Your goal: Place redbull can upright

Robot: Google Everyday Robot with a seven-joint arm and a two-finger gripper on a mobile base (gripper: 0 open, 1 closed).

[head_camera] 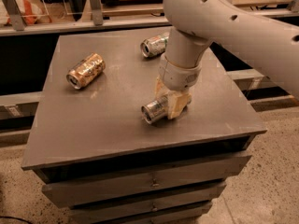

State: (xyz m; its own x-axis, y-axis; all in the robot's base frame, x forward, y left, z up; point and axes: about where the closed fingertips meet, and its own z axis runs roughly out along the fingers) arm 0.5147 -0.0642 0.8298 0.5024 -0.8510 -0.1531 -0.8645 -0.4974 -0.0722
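The redbull can [153, 111] is a slim silver can lying on its side on the dark table [107, 125], right of the middle, with its open end facing front-left. My gripper [168, 97] is down over the can's rear half, straddling it, and the grey arm [187, 45] rises above it and hides that part of the can. The can rests on the table top.
A stubby gold-orange can [85, 70] lies on its side at the left. A short silver can with green and red marks [154, 44] lies at the back, just behind the arm. The table's front edge is close to the redbull can. Drawers sit below.
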